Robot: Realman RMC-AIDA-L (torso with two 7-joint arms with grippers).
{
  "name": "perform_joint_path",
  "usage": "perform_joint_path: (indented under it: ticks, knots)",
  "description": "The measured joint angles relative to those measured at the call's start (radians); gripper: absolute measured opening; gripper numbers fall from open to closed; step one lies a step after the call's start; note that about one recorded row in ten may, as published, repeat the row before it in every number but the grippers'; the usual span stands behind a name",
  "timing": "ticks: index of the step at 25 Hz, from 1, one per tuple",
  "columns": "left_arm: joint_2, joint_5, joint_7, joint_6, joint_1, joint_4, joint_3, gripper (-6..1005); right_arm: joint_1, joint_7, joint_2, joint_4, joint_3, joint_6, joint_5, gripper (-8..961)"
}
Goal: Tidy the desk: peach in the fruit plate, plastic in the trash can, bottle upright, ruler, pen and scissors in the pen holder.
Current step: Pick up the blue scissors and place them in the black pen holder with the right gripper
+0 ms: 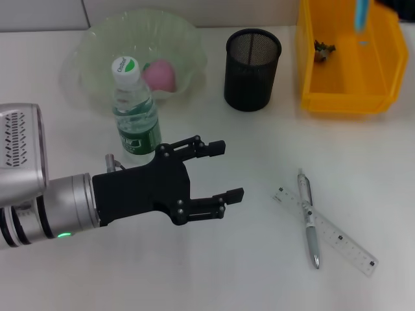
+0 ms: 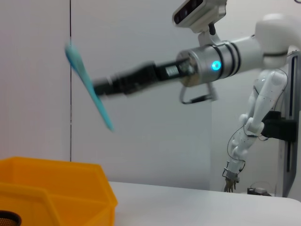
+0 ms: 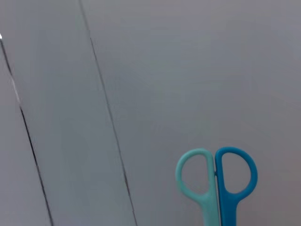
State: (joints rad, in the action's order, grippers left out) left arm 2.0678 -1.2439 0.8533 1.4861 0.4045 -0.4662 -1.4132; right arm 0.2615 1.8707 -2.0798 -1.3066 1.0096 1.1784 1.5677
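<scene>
The right gripper (image 2: 101, 89) is holding the blue scissors (image 3: 217, 186) aloft, closed on them; in the head view only a blue tip is showing at the upper right, over the yellow bin (image 1: 389, 58). The pen holder (image 1: 252, 70) is standing at upper centre, left of that bin. The left gripper (image 1: 217, 175) is hovering at centre left with fingers spread and nothing held, just below the upright bottle (image 1: 135, 111). Judgement: the scissors need carrying leftward over the holder's mouth, blades down, and lowering vertically before release. Pen (image 1: 308, 217) and ruler (image 1: 327, 230) are lying crossed at lower right.
</scene>
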Motion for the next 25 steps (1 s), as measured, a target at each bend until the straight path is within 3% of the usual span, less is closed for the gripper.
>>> perform_joint_path:
  ticks: [3, 4, 5, 9, 10, 14, 25]
  knots:
    - [0.0, 0.0, 0.001, -0.001, 0.0, 0.0, -0.001, 798, 0.078, -0.404, 0.0, 0.272, -0.017, 0.008, -0.264, 197]
    - [0.0, 0.0, 0.001, -0.002, 0.0, 0.0, -0.001, 798, 0.137, -0.636, 0.0, 0.444, -0.021, 0.023, -0.366, 197]
    - [0.0, 0.0, 0.001, -0.002, 0.001, 0.0, -0.002, 798, 0.137, -0.636, 0.0, 0.444, -0.021, 0.023, -0.366, 197]
    - [0.0, -0.004, 0.006, -0.003, 0.002, 0.0, -0.003, 798, 0.299, -0.992, -0.001, 0.765, -0.022, -0.012, -0.428, 199]
    - [0.0, -0.004, 0.006, -0.003, 0.002, 0.0, -0.003, 798, 0.299, -0.992, -0.001, 0.765, -0.022, -0.012, -0.428, 201]
    - [0.0, -0.01, 0.006, -0.007, 0.004, 0.0, -0.004, 798, 0.415, -1.137, -0.007, 0.945, -0.022, -0.1, -0.432, 210]
    - [0.002, -0.012, 0.001, -0.007, 0.006, 0.0, -0.004, 798, 0.463, -1.14, -0.009, 1.033, -0.022, -0.142, -0.499, 233]
